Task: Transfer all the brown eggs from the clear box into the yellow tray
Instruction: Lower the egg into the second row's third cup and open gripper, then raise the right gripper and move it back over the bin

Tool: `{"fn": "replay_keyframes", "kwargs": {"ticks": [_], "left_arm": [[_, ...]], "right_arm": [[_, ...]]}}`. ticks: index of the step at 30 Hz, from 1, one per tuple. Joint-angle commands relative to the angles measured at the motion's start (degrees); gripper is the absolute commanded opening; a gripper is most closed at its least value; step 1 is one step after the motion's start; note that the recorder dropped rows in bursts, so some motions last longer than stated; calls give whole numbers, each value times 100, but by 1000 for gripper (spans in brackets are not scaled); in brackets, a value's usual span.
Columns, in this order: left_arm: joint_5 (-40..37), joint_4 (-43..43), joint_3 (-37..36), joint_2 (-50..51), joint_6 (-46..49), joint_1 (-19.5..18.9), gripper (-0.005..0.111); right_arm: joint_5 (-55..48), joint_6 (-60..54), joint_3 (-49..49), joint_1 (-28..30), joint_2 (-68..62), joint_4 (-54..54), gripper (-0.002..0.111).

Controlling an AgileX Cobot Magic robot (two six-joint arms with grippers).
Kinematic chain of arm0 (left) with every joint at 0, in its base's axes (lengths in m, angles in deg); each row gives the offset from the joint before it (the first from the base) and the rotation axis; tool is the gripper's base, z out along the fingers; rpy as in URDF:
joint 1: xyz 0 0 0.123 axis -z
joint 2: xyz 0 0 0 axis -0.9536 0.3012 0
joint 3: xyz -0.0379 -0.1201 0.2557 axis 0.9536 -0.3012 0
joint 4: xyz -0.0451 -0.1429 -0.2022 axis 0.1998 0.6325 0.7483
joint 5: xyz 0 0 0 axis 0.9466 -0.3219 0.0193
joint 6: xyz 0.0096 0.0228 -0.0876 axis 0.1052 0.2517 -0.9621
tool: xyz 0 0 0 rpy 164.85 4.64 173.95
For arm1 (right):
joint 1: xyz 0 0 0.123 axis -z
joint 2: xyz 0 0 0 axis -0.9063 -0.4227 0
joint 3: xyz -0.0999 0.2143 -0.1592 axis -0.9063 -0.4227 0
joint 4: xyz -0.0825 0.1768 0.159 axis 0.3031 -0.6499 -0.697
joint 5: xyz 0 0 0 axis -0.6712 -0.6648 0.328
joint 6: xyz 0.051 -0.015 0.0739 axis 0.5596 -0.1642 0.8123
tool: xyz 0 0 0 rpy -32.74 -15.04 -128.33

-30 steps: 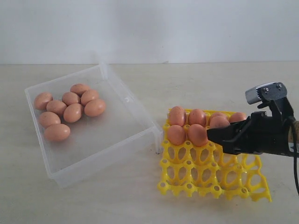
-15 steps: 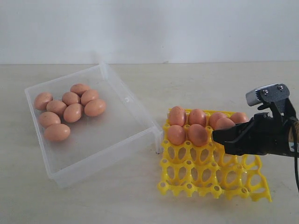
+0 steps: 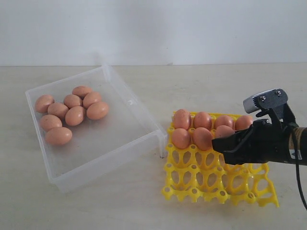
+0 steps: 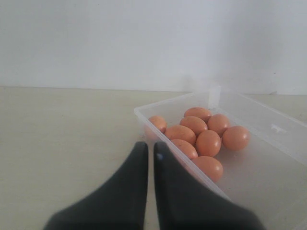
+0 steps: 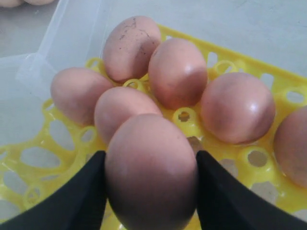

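Right gripper (image 3: 221,143): jaws set wide, one on each side of the held egg (image 5: 151,172), gripping it.
Held egg position: over the tray (image 3: 192,184), at the second row, third cell from the box side. You cannot tell whether it rests in the cell.
Obstructions: six seated eggs (image 3: 202,120), four in the back row and two in the second. The nearest sits just beside the held egg.
Box (image 3: 110,158): just left of the tray. You see nine box eggs (image 3: 75,115) clustered in its far left part.
Left gripper (image 4: 147,153): jaws nearly together, holding nothing, outside the box near its wall.
Change: against half a second ago, the right gripper and held egg stand further left and lower. The box eggs are unmoved.
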Motion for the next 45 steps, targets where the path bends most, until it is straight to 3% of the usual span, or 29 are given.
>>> {"fn": "replay_keyframes", "kwargs": {"ticks": [1, 7, 12, 18, 23, 29, 33, 36, 38, 41, 45], "left_arm": [[8, -7, -15, -20, -10, -11, 4], [8, -7, -15, -20, -10, -11, 4], [8, -7, -15, -20, -10, -11, 4], [-3, -7, -15, -20, -10, -11, 4], [8, -7, -15, -20, -10, -11, 4], [8, -7, -15, -20, -10, -11, 4], [-3, -7, -15, -20, -10, -11, 4], [-3, -7, -15, -20, -10, -11, 4], [-3, -7, -15, -20, -10, -11, 4], [-3, -7, -15, -20, -10, -11, 4], [-3, -7, -15, -20, -10, -11, 4]], "right_arm": [[-79, -109, 24, -14, 3, -117, 39], [-156, -100, 62, -14, 3, -194, 41], [-156, -40, 62, -14, 3, -194, 60], [-16, -40, 62, -14, 3, -291, 60], [923, -40, 62, -14, 39, -655, 59], [993, -340, 62, -14, 123, -1212, 59], [2641, -340, 75, -14, 480, -1212, 59], [3224, -259, 75, -14, 835, -1175, 59], [3194, -60, 75, -116, 1184, -1086, 59], [2222, 291, 278, -697, 1568, -444, 59], [13, 1917, 1139, -2143, 1668, 1137, 59]]}}
